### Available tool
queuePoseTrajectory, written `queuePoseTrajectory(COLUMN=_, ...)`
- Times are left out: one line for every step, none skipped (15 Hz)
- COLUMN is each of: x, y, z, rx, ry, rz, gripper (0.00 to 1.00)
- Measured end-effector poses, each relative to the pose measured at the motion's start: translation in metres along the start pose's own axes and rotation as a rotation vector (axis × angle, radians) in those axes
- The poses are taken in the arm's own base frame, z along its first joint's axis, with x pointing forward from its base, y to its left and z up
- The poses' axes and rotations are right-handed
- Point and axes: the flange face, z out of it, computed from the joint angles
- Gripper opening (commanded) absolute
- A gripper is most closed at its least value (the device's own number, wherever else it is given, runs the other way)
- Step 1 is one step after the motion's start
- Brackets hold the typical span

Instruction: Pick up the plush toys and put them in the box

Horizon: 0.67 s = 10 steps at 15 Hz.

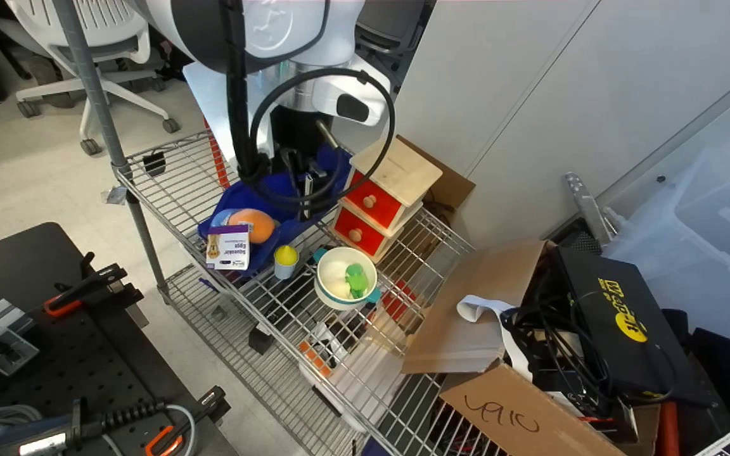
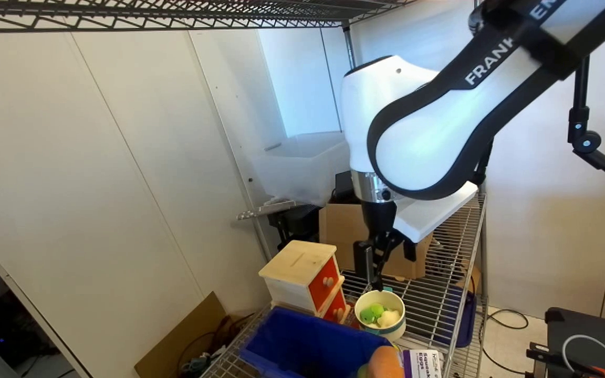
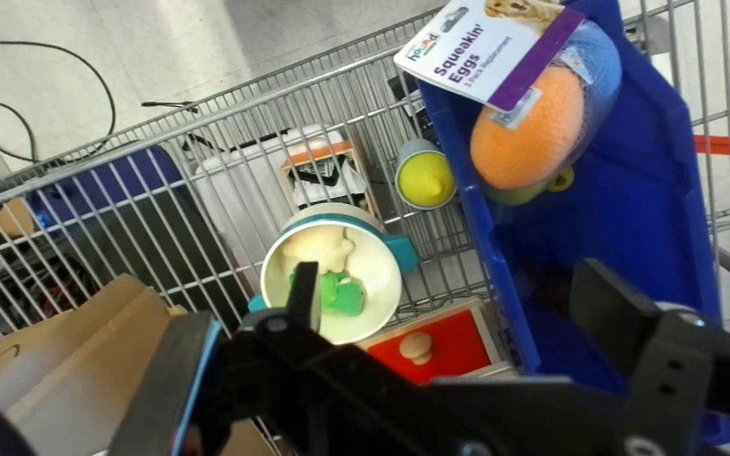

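The deep-blue bin (image 3: 644, 190) stands on the wire shelf; it also shows in both exterior views (image 1: 229, 201) (image 2: 302, 336). At one end, a netted pack of plush toys lies partly inside it: an orange egg (image 3: 526, 136), a blue egg (image 3: 596, 63) and a yellowish one (image 3: 520, 193) mostly hidden below. A white card labelled "Squeakin' Eggs" hangs over the rim. A white pot (image 3: 371, 297) beside the bin holds a green toy (image 3: 343, 294) and a pale yellow one (image 3: 324, 246). My gripper (image 3: 450, 278) is open and empty above the pot and bin.
A small cup with a yellow pointed top (image 3: 427, 180) stands between pot and bin. A wooden box with red drawers (image 1: 381, 196) stands beside the bin. An open cardboard box (image 1: 466, 316) holds cables and a black case. A grey post (image 1: 96, 88) rises at the shelf corner.
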Motion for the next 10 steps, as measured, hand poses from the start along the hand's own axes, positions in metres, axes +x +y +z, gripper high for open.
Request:
queuePoseTrajectory(x=-0.004, y=0.009, z=-0.002, rx=-0.010, ry=0.002, rz=0.004, gripper=1.00)
queuePoseTrajectory(x=-0.009, y=0.018, z=-0.004, rx=-0.018, ry=0.003, rz=0.010, gripper=1.00)
queuePoseTrajectory(x=-0.014, y=0.027, z=-0.006, rx=-0.027, ry=0.004, rz=0.015, gripper=1.00)
queuePoseTrajectory(x=-0.020, y=0.035, z=-0.007, rx=-0.034, ry=0.003, rz=0.020, gripper=1.00)
queuePoseTrajectory(x=-0.027, y=0.042, z=-0.008, rx=-0.040, ry=0.000, rz=0.022, gripper=1.00)
queuePoseTrajectory(x=-0.034, y=0.049, z=-0.008, rx=-0.045, ry=-0.003, rz=0.022, gripper=1.00)
queuePoseTrajectory(x=-0.040, y=0.054, z=-0.009, rx=-0.048, ry=-0.006, rz=0.019, gripper=1.00)
queuePoseTrajectory(x=-0.046, y=0.058, z=-0.010, rx=-0.050, ry=-0.008, rz=0.016, gripper=1.00)
queuePoseTrajectory(x=-0.052, y=0.061, z=-0.010, rx=-0.049, ry=-0.010, rz=0.009, gripper=1.00)
queuePoseTrajectory(x=-0.056, y=0.064, z=-0.011, rx=-0.050, ry=-0.011, rz=-0.004, gripper=1.00)
